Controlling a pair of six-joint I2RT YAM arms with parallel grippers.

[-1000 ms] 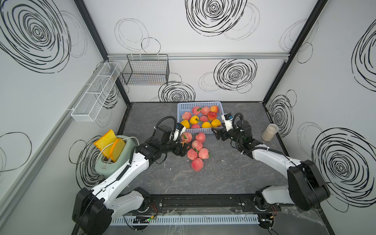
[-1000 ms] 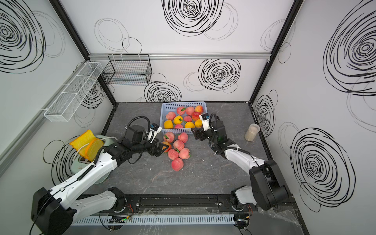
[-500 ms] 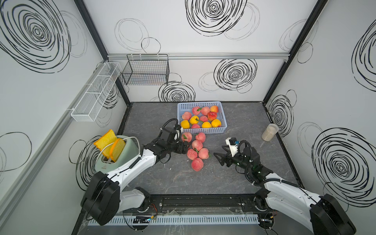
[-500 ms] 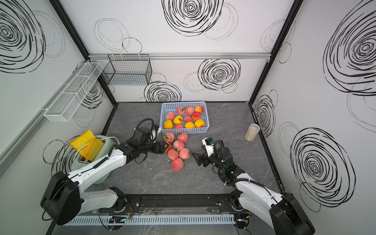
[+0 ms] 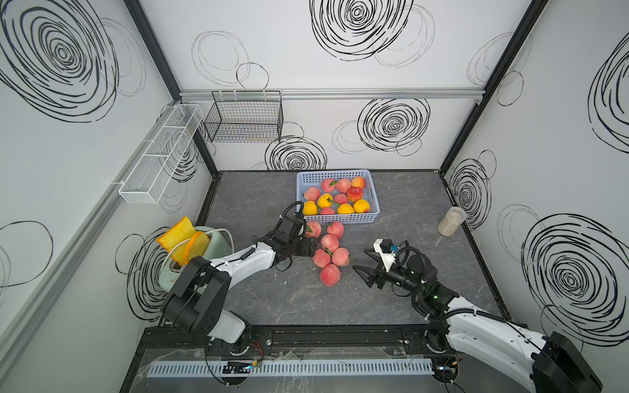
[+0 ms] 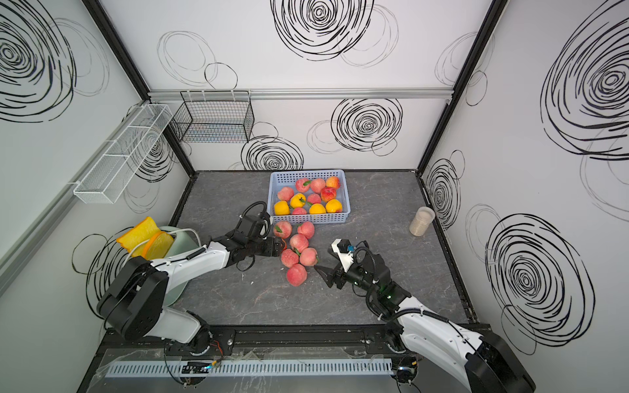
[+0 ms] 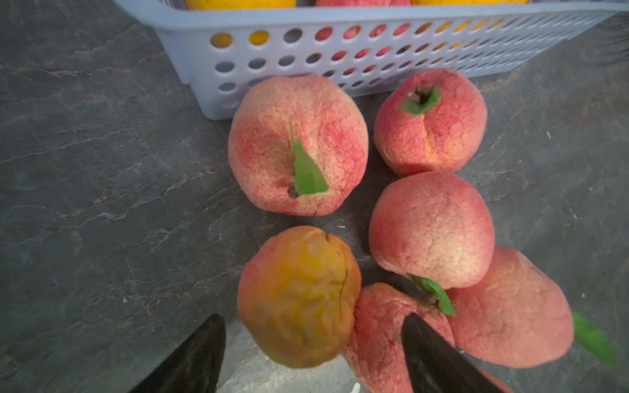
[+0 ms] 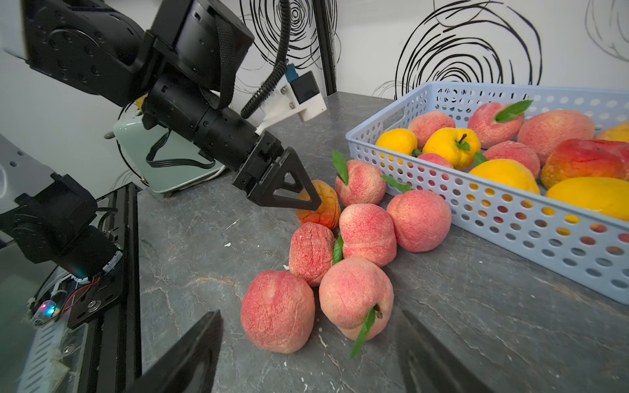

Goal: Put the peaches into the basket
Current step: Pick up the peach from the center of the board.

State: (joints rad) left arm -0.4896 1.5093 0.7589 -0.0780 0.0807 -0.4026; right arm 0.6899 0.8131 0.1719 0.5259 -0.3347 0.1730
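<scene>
Toaster (image 5: pixel 211 243) with toy bread slices (image 5: pixel 178 234) at far left, not in play. Next over, left claw (image 7: pixel 312 316) low over the table (image 5: pixel 258 299), fingers (image 7: pixel 197 354) spread wide either side of the orange peach (image 7: pixel 299 296). Not squeezing yet: a gap shows on one side, and the other finger overlaps a pink neighbour (image 7: pixel 377 340), contact unclear. Six pink peaches (image 5: pixel 330 242) bunched just right of it, the rear two just beside the basket (image 5: pixel 340 219), which sits back-middle with about eleven fruit inside. Right claw (image 5: pixel 359 260) just right of the bunch, open and empty, aimed at the nearest pink ones. Jar (image 5: pixel 451 221) far right, well apart. Reads as the grasp step on the orange one, task a bit past halfway. Next: close gently, lift straight up clear of the neighbour, carry over the near wall. Right arm had best hold off until the left is out of the way.
</scene>
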